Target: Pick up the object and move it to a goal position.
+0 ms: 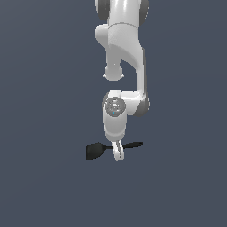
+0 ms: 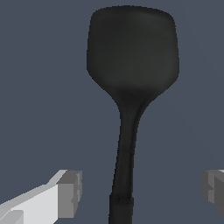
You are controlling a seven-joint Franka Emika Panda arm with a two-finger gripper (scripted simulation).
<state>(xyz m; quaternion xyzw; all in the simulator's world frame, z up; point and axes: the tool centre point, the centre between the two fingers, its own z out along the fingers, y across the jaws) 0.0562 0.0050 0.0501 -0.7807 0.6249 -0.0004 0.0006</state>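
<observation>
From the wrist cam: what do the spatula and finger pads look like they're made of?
Spatula: one-piece matte black, plastic or silicone by the look; soft dull sheen, no metallic glint. It's a render, so uncertain. Finger pads: flat grey blocks, rubbery-looking matte, on glossy white fingers. Gripper straddles the handle, open.

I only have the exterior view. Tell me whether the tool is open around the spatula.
Observer: Open. In the wrist view the spatula's handle runs between two fingertips, with a gap on each side.
Operator: Say which part sits between them.
Observer: The thin handle, not the blade; the blade lies beyond the fingertips.
Operator: Report any contact.
Observer: None visible; both pads stand clear of the handle.
</observation>
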